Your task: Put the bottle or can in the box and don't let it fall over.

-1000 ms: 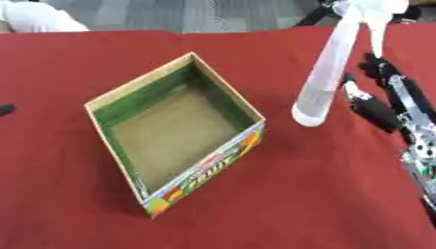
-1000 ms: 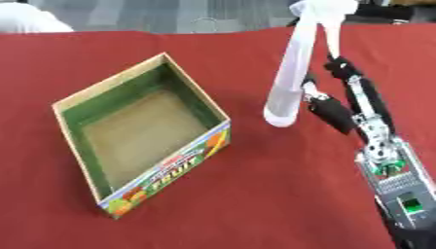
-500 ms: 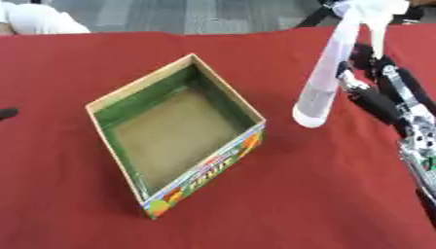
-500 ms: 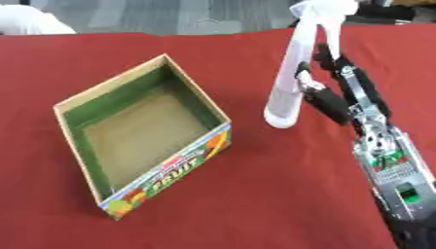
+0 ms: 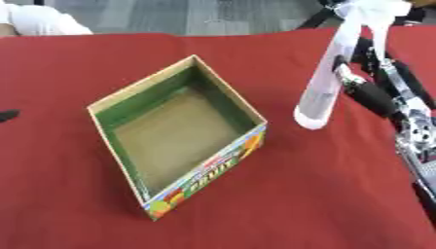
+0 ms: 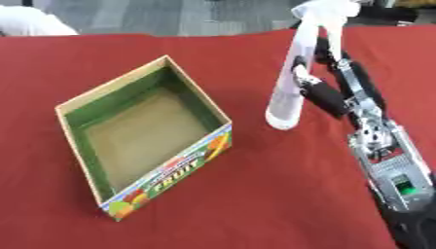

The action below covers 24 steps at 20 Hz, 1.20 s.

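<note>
A tall white bottle (image 5: 326, 80) with a spray top stands leaning a little on the red table, to the right of the box. My right hand (image 5: 371, 93) comes in from the right, its thumb against the bottle's near side and its open fingers reaching behind the far side. The open cardboard box (image 6: 176, 171), green inside with a fruit print on its front wall, sits turned cornerwise left of centre and holds nothing. At the left edge only a dark tip of my left hand (image 5: 7, 115) shows.
The red cloth (image 5: 281, 204) covers the whole table. Its far edge (image 5: 213, 34) runs along the top, with grey floor beyond. My right forearm (image 6: 396, 170) lies along the right side.
My right hand has moved up a little at the bottle, its fingers still open. The bottle's base stays where it was, and the box has not moved.
</note>
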Each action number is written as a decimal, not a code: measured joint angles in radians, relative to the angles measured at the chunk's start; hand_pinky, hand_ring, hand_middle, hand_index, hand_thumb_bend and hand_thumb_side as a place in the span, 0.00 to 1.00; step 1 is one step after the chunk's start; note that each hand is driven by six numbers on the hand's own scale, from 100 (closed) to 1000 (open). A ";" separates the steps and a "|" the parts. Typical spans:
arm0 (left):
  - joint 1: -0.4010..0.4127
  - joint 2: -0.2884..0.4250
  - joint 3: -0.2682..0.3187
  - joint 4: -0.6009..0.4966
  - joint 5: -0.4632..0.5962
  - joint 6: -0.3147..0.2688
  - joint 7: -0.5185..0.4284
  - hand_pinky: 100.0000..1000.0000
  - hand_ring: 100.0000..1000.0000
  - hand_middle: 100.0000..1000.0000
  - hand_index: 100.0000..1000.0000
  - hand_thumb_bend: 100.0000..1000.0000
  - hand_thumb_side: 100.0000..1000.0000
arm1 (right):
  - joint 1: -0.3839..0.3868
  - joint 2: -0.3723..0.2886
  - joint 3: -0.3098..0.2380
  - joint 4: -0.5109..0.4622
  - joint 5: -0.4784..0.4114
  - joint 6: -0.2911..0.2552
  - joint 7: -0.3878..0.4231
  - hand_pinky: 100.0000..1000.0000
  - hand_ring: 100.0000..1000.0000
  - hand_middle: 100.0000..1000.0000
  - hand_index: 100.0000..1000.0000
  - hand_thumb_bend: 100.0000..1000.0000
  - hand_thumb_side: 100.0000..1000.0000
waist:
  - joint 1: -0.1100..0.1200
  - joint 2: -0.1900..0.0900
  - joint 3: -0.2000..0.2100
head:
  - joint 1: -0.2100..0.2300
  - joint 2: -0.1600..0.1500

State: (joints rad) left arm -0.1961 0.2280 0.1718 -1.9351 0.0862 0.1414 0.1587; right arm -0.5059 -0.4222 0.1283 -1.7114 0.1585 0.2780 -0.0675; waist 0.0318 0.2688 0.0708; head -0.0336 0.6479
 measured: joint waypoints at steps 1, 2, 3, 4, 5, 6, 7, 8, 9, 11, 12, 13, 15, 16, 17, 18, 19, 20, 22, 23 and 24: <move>0.000 0.000 -0.001 0.000 0.000 0.000 0.000 0.69 1.00 0.97 0.72 0.12 0.86 | -0.005 0.000 0.002 0.001 -0.004 0.000 0.000 1.00 0.92 0.86 0.97 0.00 0.56 | 0.000 0.001 0.002 | -0.001 0.000; 0.000 0.000 -0.001 0.000 0.000 0.000 0.000 0.69 1.00 0.97 0.72 0.12 0.86 | -0.010 0.000 0.003 0.002 -0.006 0.000 0.001 1.00 0.92 0.86 0.97 0.00 0.56 | 0.000 0.002 0.004 | -0.003 0.000; 0.000 0.000 -0.001 0.000 0.000 0.000 -0.001 0.69 1.00 0.97 0.72 0.12 0.86 | -0.016 0.000 0.005 0.003 -0.009 -0.001 0.001 1.00 0.92 0.85 0.97 0.00 0.56 | 0.000 0.004 0.005 | -0.004 0.000; 0.000 -0.001 -0.002 0.000 0.000 0.000 -0.002 0.69 1.00 0.97 0.72 0.12 0.86 | -0.021 0.000 0.007 0.005 -0.013 0.000 0.002 1.00 0.92 0.85 0.96 0.00 0.56 | 0.000 0.005 0.005 | -0.004 -0.001; -0.001 -0.001 -0.002 0.000 0.000 0.000 -0.003 0.69 1.00 0.97 0.72 0.12 0.86 | -0.024 0.000 0.008 0.006 -0.015 0.000 0.002 1.00 0.92 0.85 0.96 0.00 0.55 | 0.000 0.005 0.007 | -0.005 -0.001; -0.001 -0.001 -0.002 0.000 0.000 0.000 -0.004 0.69 1.00 0.97 0.72 0.12 0.86 | -0.028 0.000 0.009 0.006 -0.019 0.000 0.003 1.00 0.92 0.85 0.96 0.00 0.55 | 0.000 0.005 0.010 | -0.005 -0.002; -0.001 -0.001 -0.002 0.000 0.000 0.000 -0.004 0.69 1.00 0.97 0.72 0.12 0.86 | -0.032 0.000 0.011 0.008 -0.022 0.000 0.005 1.00 0.91 0.84 0.95 0.00 0.55 | 0.000 0.005 0.012 | -0.007 -0.004; -0.001 -0.002 -0.002 0.000 0.000 0.000 -0.004 0.69 1.00 0.97 0.72 0.12 0.86 | -0.035 0.000 0.014 0.011 -0.024 0.000 0.007 1.00 0.91 0.84 0.95 0.00 0.55 | -0.001 0.006 0.012 | -0.008 -0.008; -0.001 -0.004 -0.002 0.000 0.000 0.000 -0.005 0.69 1.00 0.97 0.72 0.12 0.86 | -0.038 0.000 0.015 0.012 -0.028 0.001 0.008 1.00 0.90 0.83 0.94 0.00 0.54 | -0.001 0.007 0.014 | -0.009 -0.008; -0.001 -0.008 -0.002 0.000 0.000 0.000 -0.006 0.69 1.00 0.97 0.72 0.12 0.86 | -0.042 0.000 0.016 0.017 -0.036 0.000 0.009 1.00 0.90 0.83 0.94 0.00 0.54 | -0.001 0.009 0.017 | -0.011 -0.009; -0.001 -0.008 -0.002 0.000 0.000 0.000 -0.007 0.69 1.00 0.97 0.72 0.12 0.86 | -0.044 0.000 0.018 0.018 -0.040 0.000 0.009 1.00 0.90 0.82 0.93 0.00 0.51 | -0.001 0.009 0.017 | -0.012 -0.009; -0.001 -0.008 -0.002 0.000 0.000 0.000 -0.007 0.69 1.00 0.97 0.72 0.11 0.86 | -0.046 0.000 0.020 0.020 -0.043 0.000 0.009 1.00 0.90 0.82 0.93 0.00 0.51 | -0.001 0.010 0.017 | -0.013 -0.010; -0.001 -0.008 -0.002 0.000 0.000 0.000 -0.008 0.69 1.00 0.97 0.72 0.11 0.86 | -0.047 0.000 0.020 0.024 -0.048 0.004 0.004 1.00 0.90 0.82 0.93 0.00 0.48 | -0.001 0.010 0.018 | -0.013 -0.012; -0.001 -0.008 -0.002 0.000 0.000 0.000 -0.008 0.69 1.00 0.97 0.72 0.12 0.86 | -0.047 0.000 0.020 0.025 -0.049 0.006 0.000 1.00 0.89 0.82 0.94 0.00 0.41 | -0.001 0.011 0.018 | -0.013 -0.013; -0.001 -0.008 -0.002 0.001 0.000 0.000 -0.008 0.69 1.00 0.97 0.72 0.11 0.86 | -0.047 0.000 0.020 0.025 -0.049 0.008 -0.005 1.00 0.89 0.82 0.94 0.00 0.40 | -0.001 0.011 0.017 | -0.013 -0.014; -0.001 -0.008 -0.002 0.001 0.000 0.001 -0.008 0.69 1.00 0.97 0.72 0.12 0.86 | -0.046 0.000 0.020 0.026 -0.049 0.010 -0.010 1.00 0.89 0.82 0.94 0.00 0.37 | -0.001 0.011 0.017 | -0.013 -0.015; -0.001 -0.008 -0.002 0.001 0.000 0.001 -0.008 0.69 1.00 0.97 0.72 0.11 0.86 | -0.046 0.000 0.020 0.027 -0.049 0.012 -0.013 1.00 0.89 0.81 0.94 0.00 0.37 | -0.001 0.012 0.017 | -0.013 -0.016; -0.001 -0.009 -0.002 0.001 0.000 0.001 -0.008 0.69 1.00 0.97 0.72 0.11 0.86 | -0.046 0.000 0.020 0.027 -0.050 0.013 -0.014 1.00 0.89 0.81 0.93 0.00 0.36 | -0.001 0.012 0.017 | -0.013 -0.017; -0.001 -0.009 -0.002 0.001 0.000 0.000 -0.009 0.69 1.00 0.97 0.72 0.11 0.86 | -0.046 0.001 0.021 0.027 -0.050 0.015 -0.014 1.00 0.88 0.80 0.93 0.00 0.37 | 0.000 0.012 0.017 | -0.014 -0.017; -0.001 -0.009 -0.002 0.001 0.000 0.000 -0.009 0.69 1.00 0.97 0.72 0.11 0.86 | -0.046 0.002 0.022 0.029 -0.052 0.016 -0.013 1.00 0.88 0.80 0.92 0.00 0.37 | 0.000 0.013 0.017 | -0.015 -0.017; -0.001 -0.009 -0.002 0.001 0.000 0.000 -0.009 0.69 1.00 0.97 0.72 0.11 0.86 | -0.046 0.004 0.023 0.032 -0.056 0.018 -0.010 1.00 0.88 0.79 0.92 0.00 0.36 | 0.001 0.014 0.017 | -0.017 -0.017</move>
State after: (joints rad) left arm -0.1972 0.2194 0.1702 -1.9342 0.0863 0.1416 0.1497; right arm -0.5522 -0.4186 0.1515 -1.6798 0.1023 0.2960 -0.0779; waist 0.0330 0.2824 0.0874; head -0.0502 0.6306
